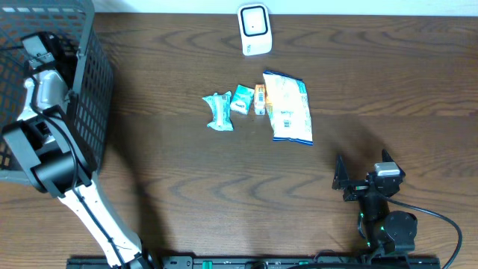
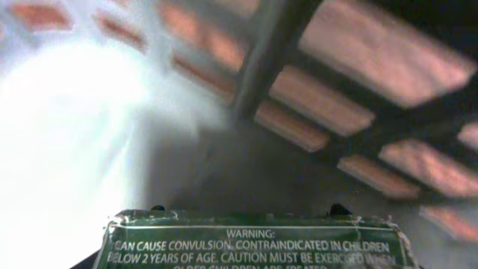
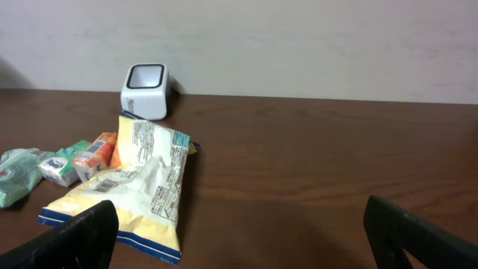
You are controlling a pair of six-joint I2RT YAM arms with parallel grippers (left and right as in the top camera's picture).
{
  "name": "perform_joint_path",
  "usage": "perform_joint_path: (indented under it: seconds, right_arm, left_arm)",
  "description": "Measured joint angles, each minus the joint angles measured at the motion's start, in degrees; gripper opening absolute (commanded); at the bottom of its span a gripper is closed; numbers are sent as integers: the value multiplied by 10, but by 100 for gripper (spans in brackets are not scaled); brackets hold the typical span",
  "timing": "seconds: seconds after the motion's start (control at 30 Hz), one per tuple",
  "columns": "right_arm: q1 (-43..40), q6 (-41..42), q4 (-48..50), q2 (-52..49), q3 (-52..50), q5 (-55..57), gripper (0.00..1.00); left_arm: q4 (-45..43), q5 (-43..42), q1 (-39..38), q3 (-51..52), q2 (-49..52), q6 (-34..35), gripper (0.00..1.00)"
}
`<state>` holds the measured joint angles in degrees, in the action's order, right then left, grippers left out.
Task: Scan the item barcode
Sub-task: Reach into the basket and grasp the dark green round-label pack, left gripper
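Left claw (image 1: 36, 46) is sunk inside the black mesh basket (image 1: 98, 82) at the table's far left corner. Its jaws pinch the green packet. Nearest the wrist camera lies the green packet (image 2: 254, 243), printed with white warning text, its top edge running level along the bottom of the frame. Beyond it are the basket's dark bars, with wood showing through them, and a bright white blur on the left that cannot be identified. The basket walls enclose the claw, and the arm enters over the near rim. Right claw (image 3: 239, 213) is spread wide, well above bare wood at the near right. Mid-table, a row stands close together: a teal wrapper (image 1: 219, 111), a small teal box (image 1: 242, 99), an orange pack (image 1: 260, 98) and a large white-and-yellow snack bag (image 1: 288, 108). At the far edge stands the white scanner (image 1: 255, 29). Bare table (image 1: 388, 75) runs right of the bag and between the basket and the row.
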<state>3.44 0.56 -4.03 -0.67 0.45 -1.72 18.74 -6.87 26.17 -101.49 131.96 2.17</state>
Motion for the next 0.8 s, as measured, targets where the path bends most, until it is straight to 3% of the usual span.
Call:
perform_joint_path:
  seconds: [0.2, 0.47, 0.63, 0.8]
  right_arm:
    - [0, 0, 0, 0, 0, 0, 99]
    - [0, 0, 0, 0, 0, 0, 99]
    - [0, 0, 0, 0, 0, 0, 99]
    - [0, 0, 0, 0, 0, 0, 99]
  left_arm:
    - [70, -1, 26, 1, -42, 22, 42]
    - [144, -2, 49, 2, -221, 85, 42]
    - [190, -18, 43, 2, -344, 156, 42]
    - [220, -94, 43, 2, -441, 240, 42]
